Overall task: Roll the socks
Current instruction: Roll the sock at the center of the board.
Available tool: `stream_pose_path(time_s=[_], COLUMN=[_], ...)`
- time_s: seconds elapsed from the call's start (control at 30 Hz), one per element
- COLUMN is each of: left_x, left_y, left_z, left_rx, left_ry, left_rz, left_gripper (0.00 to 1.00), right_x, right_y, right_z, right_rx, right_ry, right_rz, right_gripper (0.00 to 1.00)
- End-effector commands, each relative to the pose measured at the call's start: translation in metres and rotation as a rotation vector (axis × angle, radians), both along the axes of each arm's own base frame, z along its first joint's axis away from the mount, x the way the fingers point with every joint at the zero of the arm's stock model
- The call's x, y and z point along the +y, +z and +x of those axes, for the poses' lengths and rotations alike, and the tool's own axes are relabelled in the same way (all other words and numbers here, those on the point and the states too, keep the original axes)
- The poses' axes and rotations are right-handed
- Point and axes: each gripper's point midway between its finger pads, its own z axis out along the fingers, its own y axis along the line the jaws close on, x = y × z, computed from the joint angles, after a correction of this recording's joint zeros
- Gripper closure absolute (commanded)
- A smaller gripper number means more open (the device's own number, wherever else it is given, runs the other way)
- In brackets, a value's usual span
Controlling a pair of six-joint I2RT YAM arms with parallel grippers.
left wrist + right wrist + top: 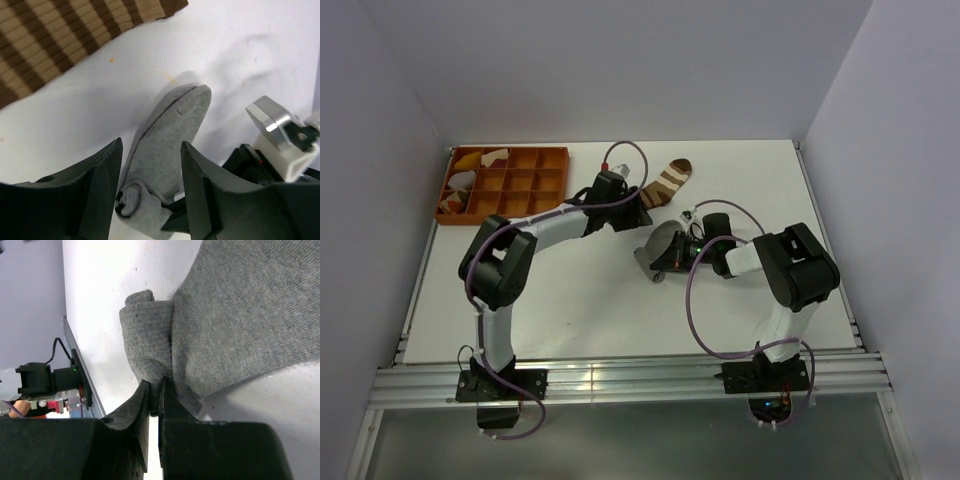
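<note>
Plainly, the right gripper (159, 390) was clamped on the rolled end of the grey sock (240, 315) at mid-table, with the brown sock (668, 182) farther back. The left gripper (151, 147) hovered above the grey sock, jaws apart. The pinch looked thin, possibly 1 layer; a tug could unroll it, or the 2 grippers could collide.

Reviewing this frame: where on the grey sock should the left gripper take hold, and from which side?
Probably the flat free span just beyond the rolled end, from above, fingers across its width. The grey sock lies flat below the open left gripper fingers; the right gripper pins the roll.
</note>
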Motion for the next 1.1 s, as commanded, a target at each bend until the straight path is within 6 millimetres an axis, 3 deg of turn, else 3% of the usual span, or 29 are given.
stream_pose_path(time_s=[0.0,0.37,0.57,0.67,0.8,1.07], left_x=[-0.002,-0.006,-0.004,-0.003,0.006,0.014], left_y=[-0.035,-0.067,-0.085,-0.095,-0.104,-0.1], left_z=[-0.022,-0.04,-0.048,-0.048,-0.041,-0.028], left_rx=[0.112,0.173,0.196,0.195,0.168,0.094], left_ry=[-0.133,-0.199,-0.203,-0.195,-0.172,-0.173], left_rz=[0.089,0.14,0.177,0.199,0.257,0.32], left_gripper=[0.45,0.53,0.62,0.74,1.0,1.0], right_x=[-0.018,-0.02,-0.02,-0.02,-0.021,-0.032], right_y=[-0.029,-0.029,-0.028,-0.029,-0.025,-0.017], right_z=[-0.011,-0.007,-0.006,-0.007,-0.009,-0.026], right_rx=[0.07,0.045,0.037,0.037,0.024,0.04], right_ry=[-0.035,-0.04,-0.039,-0.036,-0.025,-0.022], right_rz=[-0.137,-0.178,-0.195,-0.205,-0.233,-0.301], right_gripper=[1.0,1.0,1.0,1.0,1.0,1.0])
